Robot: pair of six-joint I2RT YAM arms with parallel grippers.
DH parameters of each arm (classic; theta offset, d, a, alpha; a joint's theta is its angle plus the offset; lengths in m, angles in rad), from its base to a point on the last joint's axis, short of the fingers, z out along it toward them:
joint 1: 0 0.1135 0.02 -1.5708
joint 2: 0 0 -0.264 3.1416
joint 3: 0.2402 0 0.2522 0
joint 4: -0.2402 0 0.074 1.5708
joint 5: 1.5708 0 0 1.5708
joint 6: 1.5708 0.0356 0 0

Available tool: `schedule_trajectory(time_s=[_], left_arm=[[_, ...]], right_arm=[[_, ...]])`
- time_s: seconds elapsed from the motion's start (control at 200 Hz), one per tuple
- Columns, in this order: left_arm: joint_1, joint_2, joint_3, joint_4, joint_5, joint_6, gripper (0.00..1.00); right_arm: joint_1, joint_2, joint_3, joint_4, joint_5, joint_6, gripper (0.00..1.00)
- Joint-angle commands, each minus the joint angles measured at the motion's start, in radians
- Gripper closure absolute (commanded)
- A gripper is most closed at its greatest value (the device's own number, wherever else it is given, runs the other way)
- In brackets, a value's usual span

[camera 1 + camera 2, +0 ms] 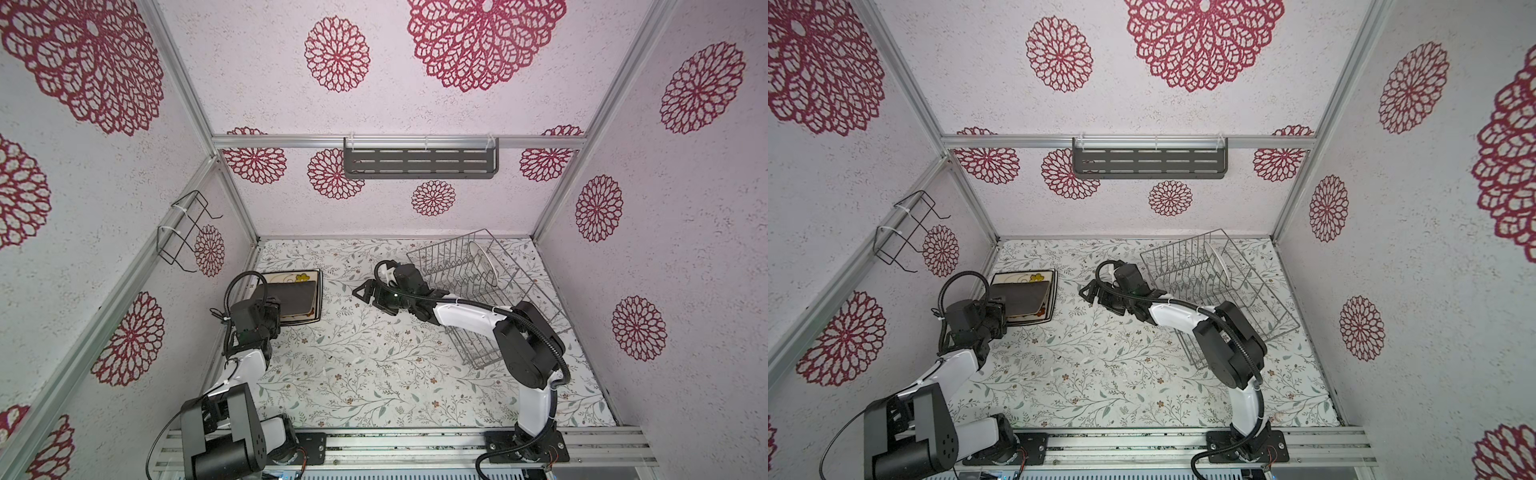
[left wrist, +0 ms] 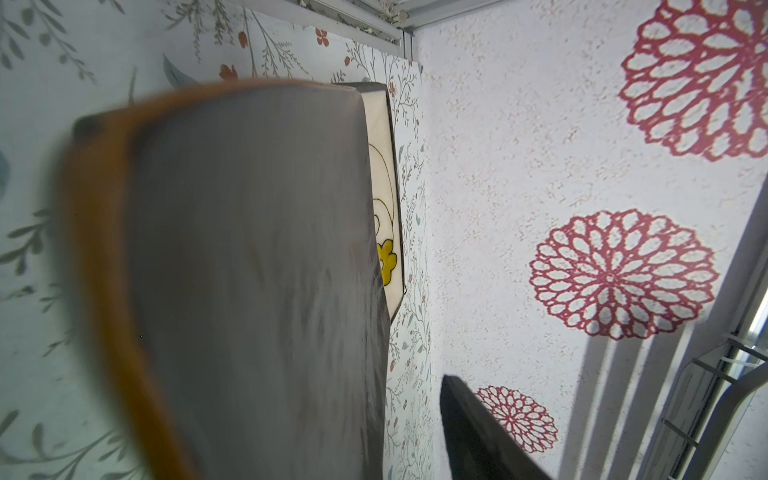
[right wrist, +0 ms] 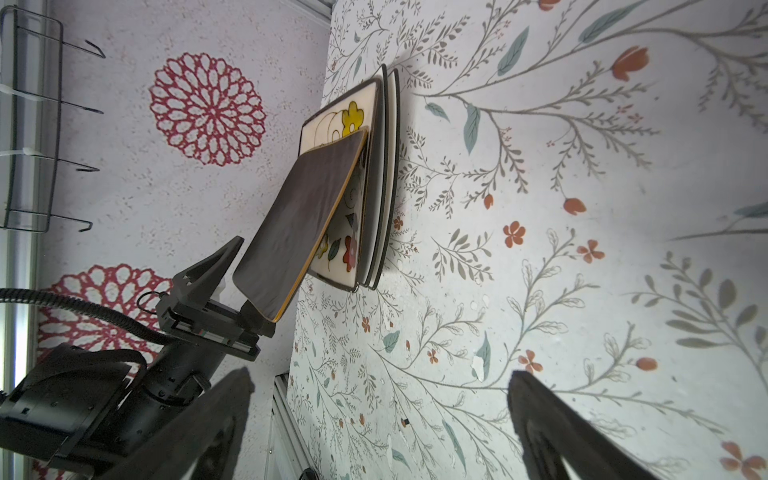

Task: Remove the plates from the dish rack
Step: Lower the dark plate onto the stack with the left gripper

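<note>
The silver wire dish rack (image 1: 515,291) (image 1: 1258,291) stands at the back right with a round white plate (image 1: 484,262) (image 1: 1219,264) upright in it. At the left lies a stack of square plates (image 1: 318,299) (image 3: 384,187) with a cream floral plate (image 1: 291,276) (image 3: 332,124) on top. A black plate (image 1: 291,297) (image 1: 1025,299) (image 2: 249,270) (image 3: 299,224) leans on the stack with its near edge raised. My left gripper (image 1: 268,305) (image 3: 245,274) is open around that near edge, and one of its fingers (image 2: 478,436) stands off the plate. My right gripper (image 1: 365,291) (image 1: 1090,293) (image 3: 380,374) is open and empty over mid-table.
A black wire holder (image 1: 187,232) hangs on the left wall and a dark grey slotted shelf (image 1: 419,162) on the back wall. Walls close in the table on three sides. An aluminium rail (image 1: 415,444) runs along the front.
</note>
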State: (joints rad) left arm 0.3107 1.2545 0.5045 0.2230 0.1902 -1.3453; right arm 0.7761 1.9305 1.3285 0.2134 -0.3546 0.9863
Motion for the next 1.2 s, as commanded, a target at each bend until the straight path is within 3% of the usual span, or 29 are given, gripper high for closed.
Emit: schedule_trajectory(time_s=[0.0,0.636,0.866,1.196], left_arm=[[0.004,0.009,0.039,0.02,0.051,0.044,0.33],[0.001,0.142,0.187,-0.118,0.114,0.126,0.21],[-0.002,0.134,0.171,-0.126,0.096,0.117,0.18],[-0.014,0.107,0.2,-0.242,0.05,0.164,0.05]], right_arm=[[0.007,-0.07,-0.011,0.011,0.019,-0.021,0.01],[0.007,-0.079,0.01,-0.011,0.053,-0.043,0.01],[0.007,-0.08,0.014,-0.005,0.057,-0.043,0.01],[0.006,-0.099,-0.005,-0.002,0.065,-0.038,0.01]])
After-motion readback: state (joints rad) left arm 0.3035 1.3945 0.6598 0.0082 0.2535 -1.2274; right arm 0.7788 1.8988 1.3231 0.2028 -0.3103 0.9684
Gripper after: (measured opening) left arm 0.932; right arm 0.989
